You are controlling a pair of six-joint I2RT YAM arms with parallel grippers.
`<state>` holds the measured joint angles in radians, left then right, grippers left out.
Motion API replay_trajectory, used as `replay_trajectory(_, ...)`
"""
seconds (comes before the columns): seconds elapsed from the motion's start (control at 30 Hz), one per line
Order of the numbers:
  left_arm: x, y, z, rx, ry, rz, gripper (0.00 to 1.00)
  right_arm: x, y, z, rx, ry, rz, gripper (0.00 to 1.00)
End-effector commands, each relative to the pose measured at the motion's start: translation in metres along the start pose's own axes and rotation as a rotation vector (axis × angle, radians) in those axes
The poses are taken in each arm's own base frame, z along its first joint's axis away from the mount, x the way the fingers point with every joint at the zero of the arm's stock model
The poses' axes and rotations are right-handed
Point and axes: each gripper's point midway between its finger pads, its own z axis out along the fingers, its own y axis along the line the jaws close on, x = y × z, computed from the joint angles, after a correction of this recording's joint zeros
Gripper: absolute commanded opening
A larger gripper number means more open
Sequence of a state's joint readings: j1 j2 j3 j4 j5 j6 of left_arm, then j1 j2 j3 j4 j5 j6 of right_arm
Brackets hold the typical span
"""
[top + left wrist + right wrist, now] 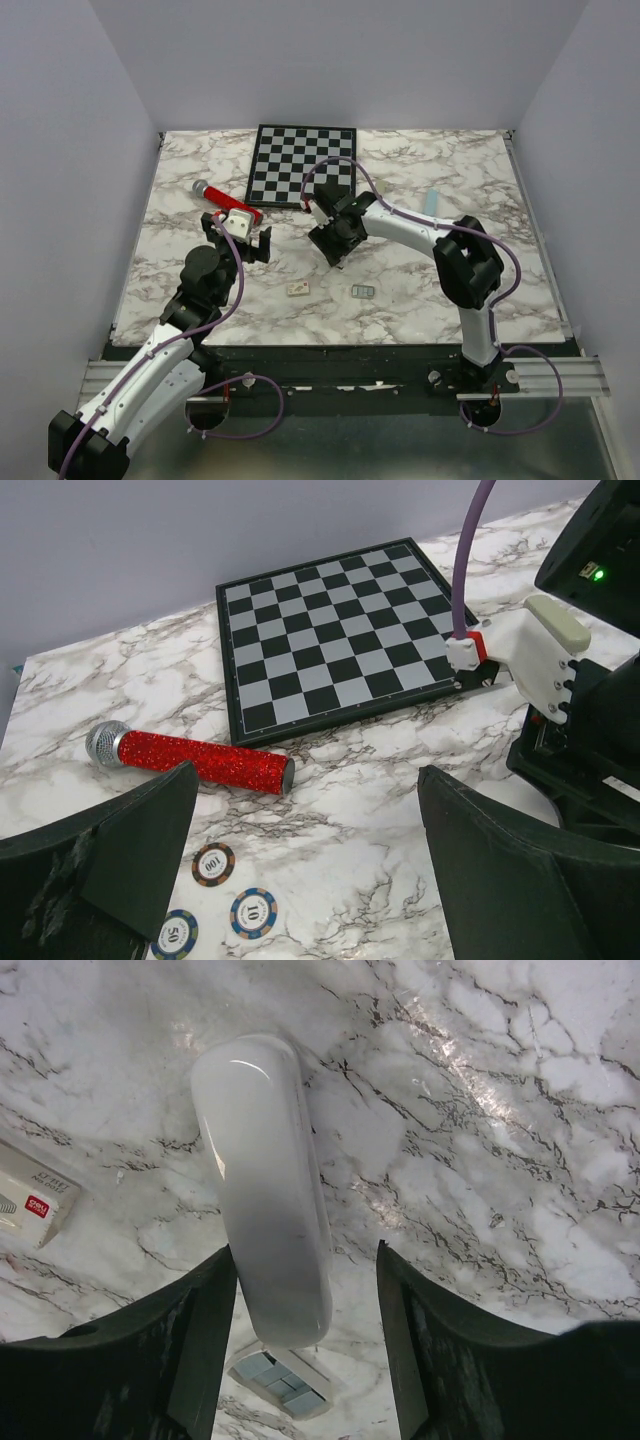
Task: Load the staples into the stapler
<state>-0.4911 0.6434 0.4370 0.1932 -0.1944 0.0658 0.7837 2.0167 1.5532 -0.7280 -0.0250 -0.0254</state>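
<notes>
The stapler (pixel 265 1190) is a white rounded bar between my right gripper's fingers, lying against the left finger with a gap to the right finger. In the top view it is hidden under the right gripper (pixel 335 252). The staples (pixel 362 291) are a small silvery-grey block on the marble, near of that gripper. In the right wrist view they (pixel 275 1380) lie just under the stapler's near end. My right gripper (pixel 305 1260) is open. My left gripper (pixel 240 245) is open and empty over bare marble (pixel 305 810), left of the right arm.
A small white box with a red label (pixel 298 289) lies left of the staples, also in the right wrist view (pixel 30 1200). A red glitter microphone (pixel 195 760), a chessboard (pixel 340 630) and three poker chips (pixel 213 864) lie near my left gripper. A pale blue item (pixel 432 202) lies far right.
</notes>
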Motion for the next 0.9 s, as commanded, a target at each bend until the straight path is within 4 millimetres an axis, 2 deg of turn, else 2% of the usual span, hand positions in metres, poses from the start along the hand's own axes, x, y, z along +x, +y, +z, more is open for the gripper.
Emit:
replay_trajectory(0.0,-0.004,0.004,-0.001,-0.020,-0.018,-0.007,0.99,0.001,0.001,0.007,0.004,0.033,0.021,0.63)
replay_trajectory(0.07,-0.003,0.004,0.000,-0.019,-0.015,-0.006,0.99,-0.003,-0.004,0.006,0.022,0.022,0.054,0.55)
replay_trajectory(0.23,-0.004,0.004,-0.001,-0.021,-0.020,-0.007,0.99,-0.020,-0.039,0.004,0.119,-0.017,0.150,0.35)
replay_trajectory(0.27,-0.004,0.003,-0.001,-0.018,-0.019,-0.007,0.99,-0.022,-0.049,0.004,0.136,-0.021,0.178,0.34)
replay_trajectory(0.3,-0.003,0.003,-0.001,-0.018,-0.017,-0.007,0.99,-0.033,-0.057,0.000,0.154,-0.048,0.198,0.34)
replay_trajectory(0.37,-0.004,0.003,0.000,-0.018,-0.020,-0.009,0.99,-0.036,-0.071,0.006,0.163,-0.043,0.250,0.34)
replay_trajectory(0.4,-0.003,0.003,-0.001,-0.017,-0.019,-0.009,0.99,-0.046,-0.075,0.004,0.162,-0.065,0.267,0.35)
replay_trajectory(0.43,-0.004,0.003,0.000,-0.015,-0.020,-0.007,0.99,-0.043,-0.078,0.012,0.164,-0.043,0.292,0.37)
replay_trajectory(0.5,-0.004,0.003,-0.001,-0.017,-0.022,-0.008,0.99,-0.044,-0.088,0.016,0.180,-0.036,0.327,0.39)
replay_trajectory(0.6,-0.004,0.004,-0.001,-0.020,-0.021,-0.009,0.99,-0.052,-0.092,0.014,0.176,-0.056,0.354,0.54)
replay_trajectory(0.63,-0.004,0.004,-0.001,-0.022,-0.021,-0.008,0.99,-0.054,-0.092,0.012,0.173,-0.064,0.360,0.62)
replay_trajectory(0.77,-0.006,0.005,-0.002,-0.025,-0.027,-0.007,0.99,-0.064,-0.100,-0.016,0.191,-0.127,0.381,0.75)
replay_trajectory(0.83,-0.007,0.006,-0.003,-0.027,-0.031,-0.005,0.99,-0.068,-0.111,-0.042,0.224,-0.179,0.416,0.81)
replay_trajectory(0.87,-0.008,0.006,-0.003,-0.031,-0.032,-0.006,0.99,-0.060,-0.125,-0.048,0.247,-0.179,0.470,0.82)
